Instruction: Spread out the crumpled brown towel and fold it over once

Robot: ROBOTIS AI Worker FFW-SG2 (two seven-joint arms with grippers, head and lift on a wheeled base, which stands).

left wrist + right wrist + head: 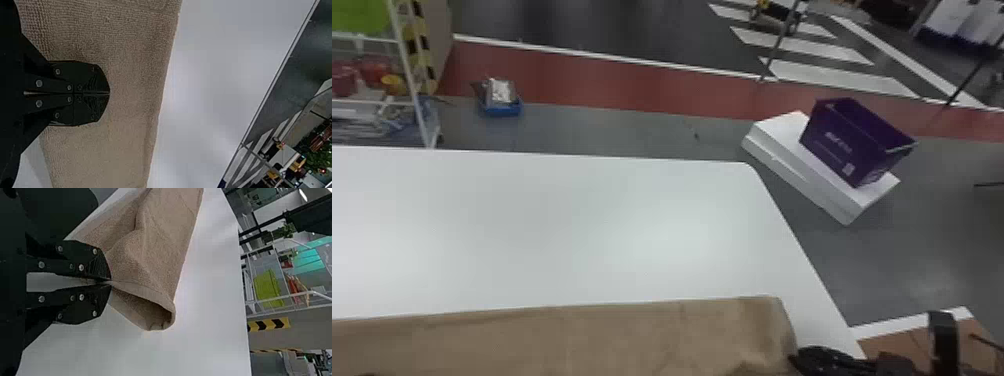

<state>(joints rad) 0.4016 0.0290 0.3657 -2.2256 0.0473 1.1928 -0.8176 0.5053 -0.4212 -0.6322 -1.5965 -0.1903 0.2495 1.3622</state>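
- left gripper point(109, 93), foremost in the left wrist view: jaws closed flat against each other over the cloth, no towel seen between them.
- right gripper point(110, 282): jaws closed at the tips on a pinch of the towel's edge, by its right end.
- brown towel point(557, 340): one item, stretched along the near part of the white table point(572, 225).
- step in hand, as judged: settling and squaring the fold at the right end.
- recommended handling: hold the pinch low, draw it gently outward until the loop flattens, and lay it down before letting go; a high release could let the layers spring or skew. the left jaws might press lightly as an anchor; dragging them would ruck the pile.
- appearance: plain tan-brown, fine nubbly weave; far edge nearly straight, shallow creases towards the right end; by the right jaws, a soft raised ridge and a rounded, curled end, gaping and shaded inside.
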